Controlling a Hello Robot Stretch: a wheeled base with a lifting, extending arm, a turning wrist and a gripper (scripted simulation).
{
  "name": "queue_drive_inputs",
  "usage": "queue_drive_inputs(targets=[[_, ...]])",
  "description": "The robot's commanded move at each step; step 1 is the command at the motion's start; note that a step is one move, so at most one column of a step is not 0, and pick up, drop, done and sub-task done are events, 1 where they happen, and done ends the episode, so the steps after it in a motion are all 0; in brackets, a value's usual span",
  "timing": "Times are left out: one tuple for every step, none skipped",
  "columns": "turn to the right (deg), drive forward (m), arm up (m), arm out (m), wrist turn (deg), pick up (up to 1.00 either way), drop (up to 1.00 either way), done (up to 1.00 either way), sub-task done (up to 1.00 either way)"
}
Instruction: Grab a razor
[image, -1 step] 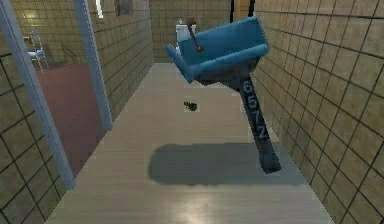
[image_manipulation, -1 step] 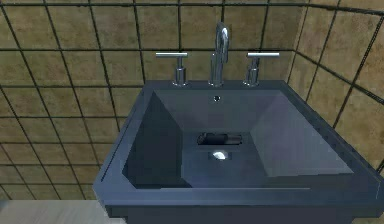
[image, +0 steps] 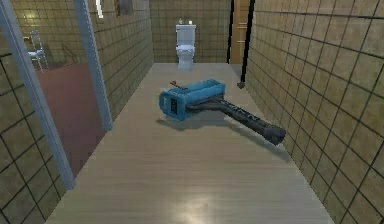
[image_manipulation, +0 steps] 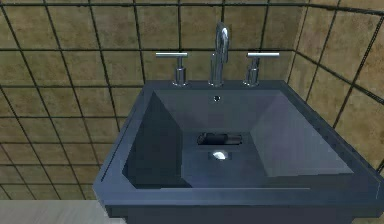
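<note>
Forward view, leftmost: a doorway with a pale blue frame (image: 93, 60) opens onto a room with a reddish-brown floor (image: 70, 120). A pale chair stands deep in that room.

Next, a tan tiled wall (image: 130, 50) runs back along the corridor's left side. The floor (image: 180, 185) is pale planks, running lengthwise toward the far end.

Middle of the corridor: a mailbox on a post lies flat on the planks. It has a blocky blue box toward the forward view's left and a long dark post angling down toward the right wall. The post's tip ends just beside the foot of that wall. Nothing else is touching it.

Behind it, well apart, a white toilet (image: 186, 45) stands against the end wall, lid up. Right of the toilet is a dark upright strip (image: 245, 40), then the right-hand tiled wall (image: 330, 90).

Arm side view: a dark blue-grey sink (image_manipulation: 130, 150) is set against a tiled wall (image_manipulation: 70, 60), with a pale strip of floor under its lower left corner. Along its back ledge, left to right, are a chrome lever handle (image_manipulation: 178, 65), a tall chrome faucet (image_manipulation: 220, 50) and a second lever handle (image_manipulation: 257, 65). In the basin, a small dark object, likely the razor, lies just above a round chrome drain (image_manipulation: 219, 156).

Claw: cannot tell how it stands.
</note>
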Motion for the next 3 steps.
queue_drive_inputs(targets=[[0.0,0.00,0.38,0.00,0.0,0.00,0.00,0.00,0.00],[0.0,0.00,0.00,0.42,0.0,0.00,0.00,0.00,0.00],[0.0,0.00,0.00,0.00,45.0,0.00,0.00,0.00,0.00]])
